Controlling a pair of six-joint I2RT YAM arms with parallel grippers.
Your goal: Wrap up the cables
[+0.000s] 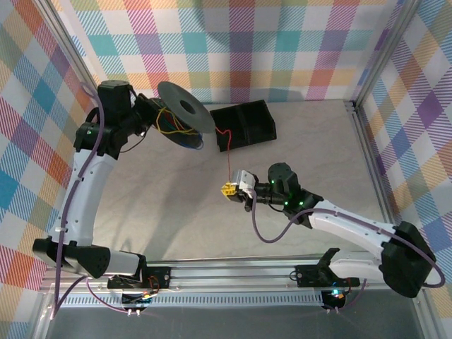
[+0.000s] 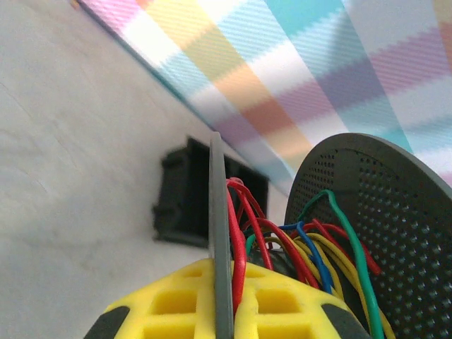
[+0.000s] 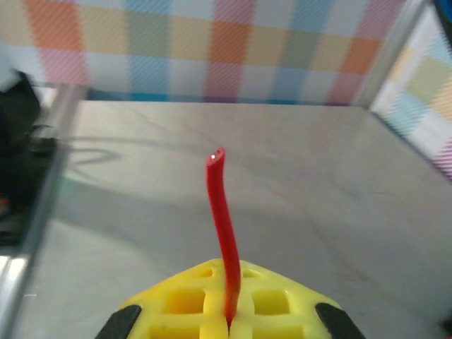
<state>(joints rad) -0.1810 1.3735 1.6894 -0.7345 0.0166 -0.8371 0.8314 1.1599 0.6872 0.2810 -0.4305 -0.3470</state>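
Observation:
The black spool (image 1: 185, 107) hangs tilted at the back left, with my left gripper (image 1: 151, 113) shut on it. In the left wrist view the yellow fingers (image 2: 169, 300) pinch the spool's thin grey flange (image 2: 219, 205), and a red strand is pressed in beside it. Red, yellow, blue and green cables (image 2: 311, 251) loop round the core in front of the perforated flange (image 2: 395, 233). One red cable (image 1: 228, 152) runs from the spool down to my right gripper (image 1: 229, 189). That gripper (image 3: 229, 314) is shut on the red cable, whose free end (image 3: 216, 157) sticks up past the fingertips.
A black open box (image 1: 244, 123) sits on the grey table just right of the spool, with the red cable passing its left side. Checkered walls and metal frame posts (image 1: 367, 120) close in the table on three sides. The arm bases sit on the rail (image 1: 233, 272) at the near edge.

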